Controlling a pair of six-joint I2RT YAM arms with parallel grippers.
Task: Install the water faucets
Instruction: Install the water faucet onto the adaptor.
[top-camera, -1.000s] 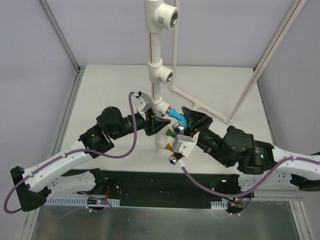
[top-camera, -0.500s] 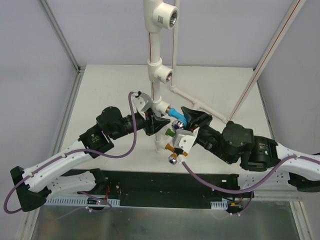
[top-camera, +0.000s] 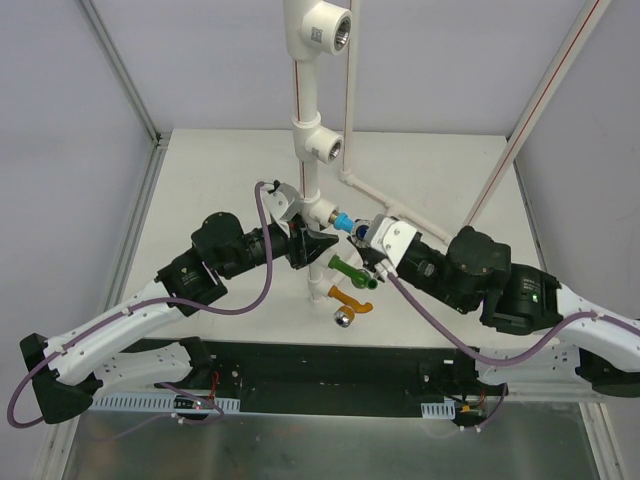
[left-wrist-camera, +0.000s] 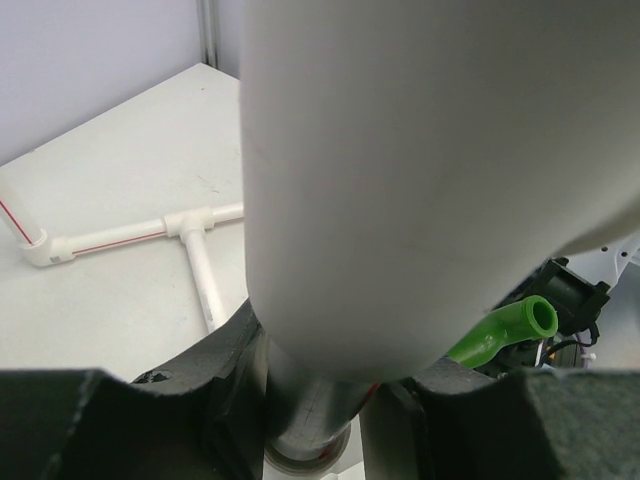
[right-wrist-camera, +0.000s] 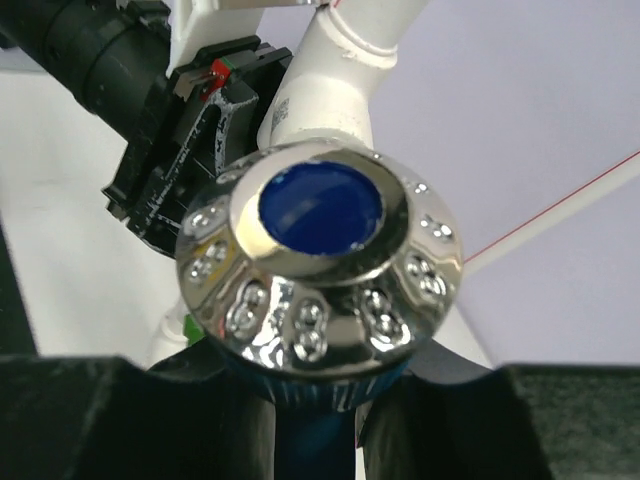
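- R fingers (right-wrist-camera: 315, 425): closed tight on the blue tap (right-wrist-camera: 320, 260), gripping its blue body just under the shiny knob. Knob faces the wrist cam.
- L fingers (left-wrist-camera: 315, 400): clamped on the upright white pipe (left-wrist-camera: 400, 180), one finger each side, bracing it.
- Overhead: the blue tap sits between the R fingers and the side outlet of the third tee fitting (top-camera: 323, 211) from the top, right at its mouth. Can't tell if the thread has caught.
- Green tap (top-camera: 350, 270) & orange tap (top-camera: 352, 300): low by the pipe's foot, just below the R fingers, orange one nearest the arms w/ its shiny end pointing that way. They're seated in fittings.
- Higher up the pipe, second fitting (top-camera: 328, 151) & top fitting (top-camera: 322, 25) show open, empty sockets.
- Handling (my read): taps look light, stiff, hard plastic, so no squash risk at this grip.
- Chrome knob is round & slick, and it prob. spins on its own, so it's a poor place to hold.
- Best hold is the plastic body close to the threaded end, as now.
- Thread prob. fine & easy to cross, so keep the tap in line w/ the outlet and twist gently, no forcing.
- Pipe is tall & thin and likely to flex or rock under twisting, so the L brace near the fitting matters.
- Step in hand: prob. screwing the blue tap into the third outlet from the top, w/ more taps to do after.
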